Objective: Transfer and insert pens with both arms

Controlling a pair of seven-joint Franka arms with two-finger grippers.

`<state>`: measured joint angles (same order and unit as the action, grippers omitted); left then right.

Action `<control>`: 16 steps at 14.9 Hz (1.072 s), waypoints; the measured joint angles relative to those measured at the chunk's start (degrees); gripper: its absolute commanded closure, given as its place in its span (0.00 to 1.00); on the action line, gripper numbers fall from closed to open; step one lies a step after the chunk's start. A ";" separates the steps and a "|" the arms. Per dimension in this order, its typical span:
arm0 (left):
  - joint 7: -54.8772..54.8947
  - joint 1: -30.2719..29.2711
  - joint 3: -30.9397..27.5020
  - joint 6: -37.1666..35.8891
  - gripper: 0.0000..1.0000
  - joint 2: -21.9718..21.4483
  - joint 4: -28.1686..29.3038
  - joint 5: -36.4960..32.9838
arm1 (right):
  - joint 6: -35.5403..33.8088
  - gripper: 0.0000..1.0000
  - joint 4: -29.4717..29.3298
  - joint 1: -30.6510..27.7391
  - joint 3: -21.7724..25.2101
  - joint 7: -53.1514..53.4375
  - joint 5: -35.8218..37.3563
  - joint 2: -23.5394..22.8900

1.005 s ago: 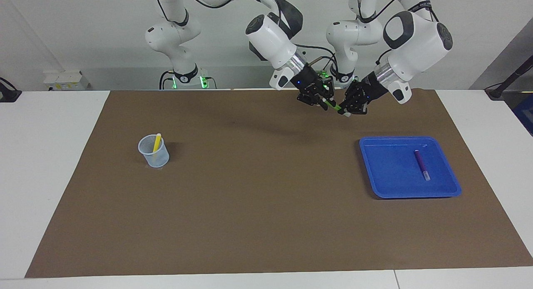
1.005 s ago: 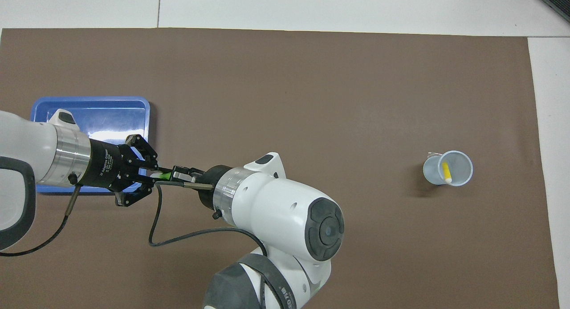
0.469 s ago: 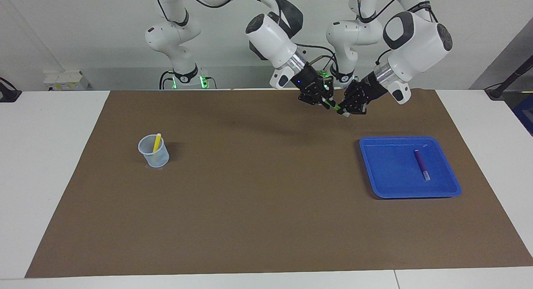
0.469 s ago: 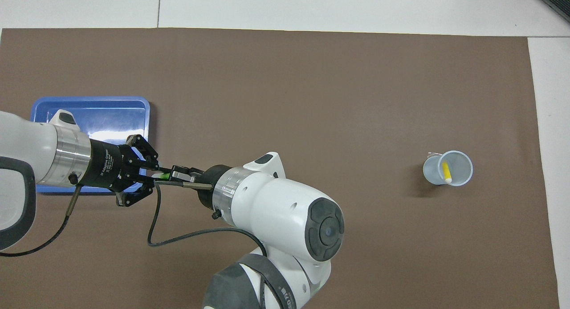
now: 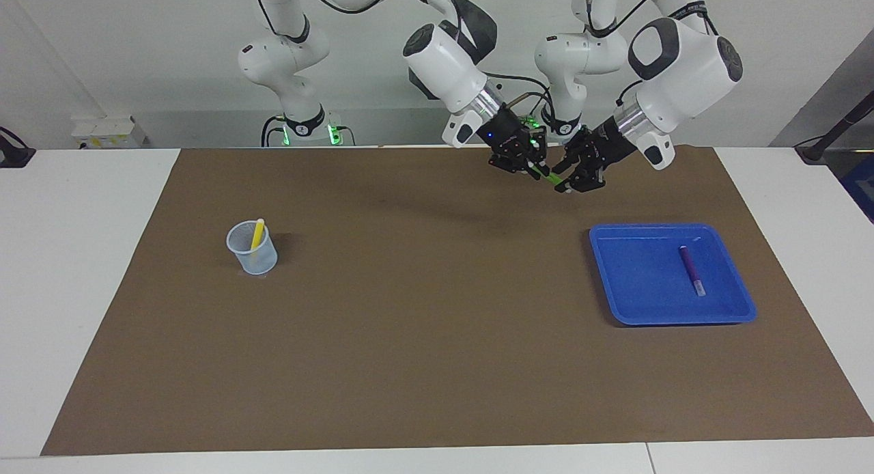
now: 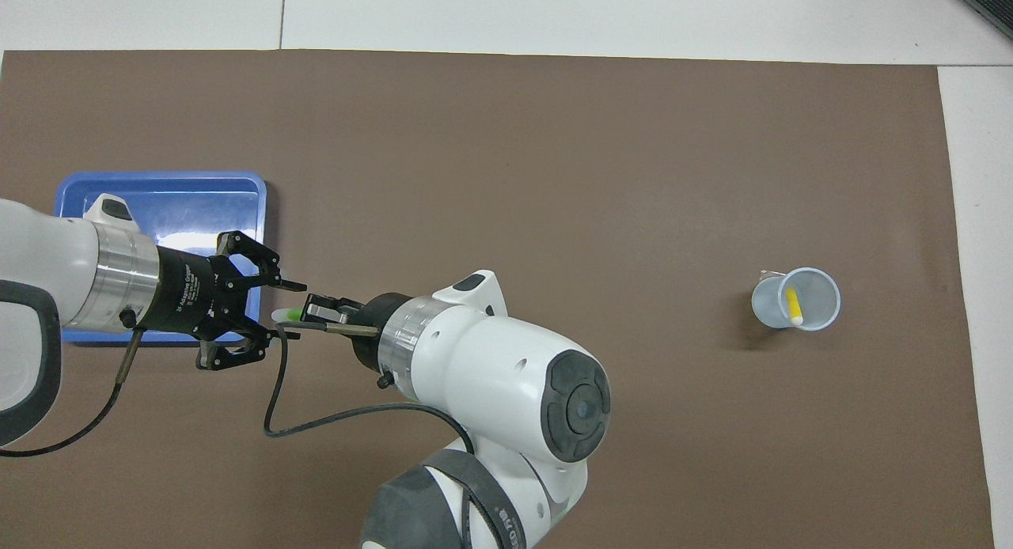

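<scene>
Now, handover in the air over the mat, toward my left arm's end: my right gripper [image 6: 310,309] is clamped on the lime green pen [image 6: 286,315], whose long axis points into my left gripper [image 6: 294,311], fingers apart. Cup [image 5: 252,248] lies well off, toward the right arm's end.

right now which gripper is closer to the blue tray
Left. The left gripper hangs by the blue tray at its edge nearest the robots, fingers open around the lime green pen. The right gripper, shut on that pen, is over the mat a little farther off.
</scene>
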<state>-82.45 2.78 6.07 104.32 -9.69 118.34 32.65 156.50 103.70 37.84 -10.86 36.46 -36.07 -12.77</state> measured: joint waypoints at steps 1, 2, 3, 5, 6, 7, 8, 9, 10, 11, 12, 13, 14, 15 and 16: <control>0.08 0.05 0.03 0.00 0.44 -0.12 0.00 0.00 | -0.08 0.90 0.04 -0.15 0.09 -0.65 0.00 -0.05; 0.66 0.25 0.06 -0.01 0.45 -0.21 0.00 0.00 | -0.51 0.90 0.08 -0.65 0.13 -2.07 0.02 -0.09; 2.63 0.58 0.05 -0.03 0.45 -0.25 0.05 -0.03 | -1.76 0.90 0.10 -1.56 0.18 -4.17 0.03 -0.12; 10.54 0.78 0.03 -0.08 0.45 -0.45 0.74 -0.29 | -5.08 0.90 0.10 -4.05 0.24 -9.46 0.03 -0.12; 16.19 0.75 -0.13 -0.08 0.45 -0.67 1.36 -1.15 | -7.02 0.90 0.10 -5.40 0.26 -12.41 0.05 -0.12; 21.93 0.63 -0.34 -0.08 0.45 -0.90 1.99 -2.98 | -9.05 0.90 0.09 -6.68 0.29 -15.16 0.35 -0.12; 27.57 0.35 -0.61 -0.08 0.45 -1.12 2.55 -5.01 | -11.16 0.90 0.05 -7.97 0.34 -17.40 1.33 -0.11; 33.14 -0.38 -0.77 -0.13 0.45 -1.38 3.02 -6.42 | -13.29 0.90 -0.02 -9.34 0.39 -18.92 2.80 -0.04; 38.77 -1.61 -0.87 -0.28 0.45 -1.65 3.41 -7.39 | -15.33 0.90 -0.11 -10.73 0.42 -20.05 4.35 0.18; 44.84 -3.23 -0.94 -0.55 0.45 -1.87 3.70 -8.50 | -17.46 0.90 -0.16 -12.13 0.43 -21.42 5.65 0.57; 50.35 -4.75 -1.04 -0.73 0.45 -2.01 3.84 -10.04 | -19.65 0.90 -0.18 -13.48 0.43 -23.14 6.73 1.10; 55.78 -6.09 -1.13 -0.80 0.46 -2.10 3.94 -11.78 | -22.14 0.90 -0.20 -14.81 0.45 -25.41 7.86 1.71; 60.74 -7.15 -1.17 -0.82 0.46 -2.16 4.00 -13.47 | -24.84 0.90 -0.23 -16.12 0.47 -27.52 9.57 2.39; 65.56 -8.12 -1.18 -0.81 0.46 -2.18 4.03 -15.13 | -27.85 0.90 -0.25 -17.47 0.48 -29.56 11.94 3.11; 70.09 -9.07 -1.20 -0.75 0.46 -2.18 4.04 -16.75 | -31.14 0.90 -0.27 -18.95 0.50 -31.65 14.59 3.89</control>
<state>-12.36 -6.29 4.86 103.56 -11.87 122.38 15.90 125.36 103.43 18.88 -10.36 4.81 -21.49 -8.88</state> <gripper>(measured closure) 0.471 0.811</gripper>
